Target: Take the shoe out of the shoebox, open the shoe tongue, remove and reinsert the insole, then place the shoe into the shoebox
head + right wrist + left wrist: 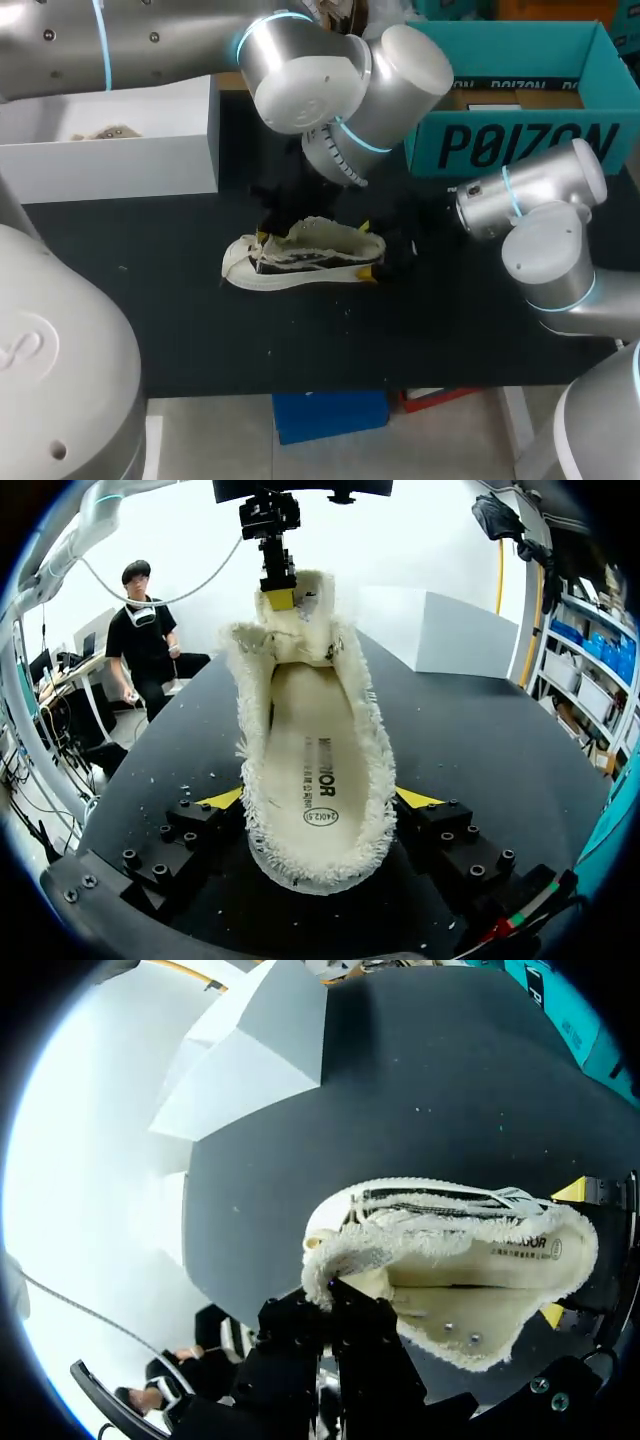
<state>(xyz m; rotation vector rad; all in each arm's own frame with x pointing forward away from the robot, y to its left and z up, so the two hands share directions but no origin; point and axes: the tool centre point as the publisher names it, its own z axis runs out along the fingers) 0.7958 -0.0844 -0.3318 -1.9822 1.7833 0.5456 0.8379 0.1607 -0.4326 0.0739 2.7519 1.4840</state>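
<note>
A cream low-top shoe (300, 262) with frayed edges stands on its sole in the middle of the black table, toe to the left. My left gripper (263, 238) comes down from above and is shut on the shoe tongue (345, 1260) near the laces. My right gripper (318, 800) straddles the heel, one yellow tip against each side of the shoe (310, 730), so it is shut on it. The collar gapes, and the cream insole (318, 750) lies flat inside. In the head view the right gripper (368, 252) shows as yellow tips on both sides of the heel.
A white open box (110, 150) with paper in it stands at the back left. A teal open box (520, 100) stands at the back right, close behind my right arm. The black table top (300, 340) extends in front of the shoe.
</note>
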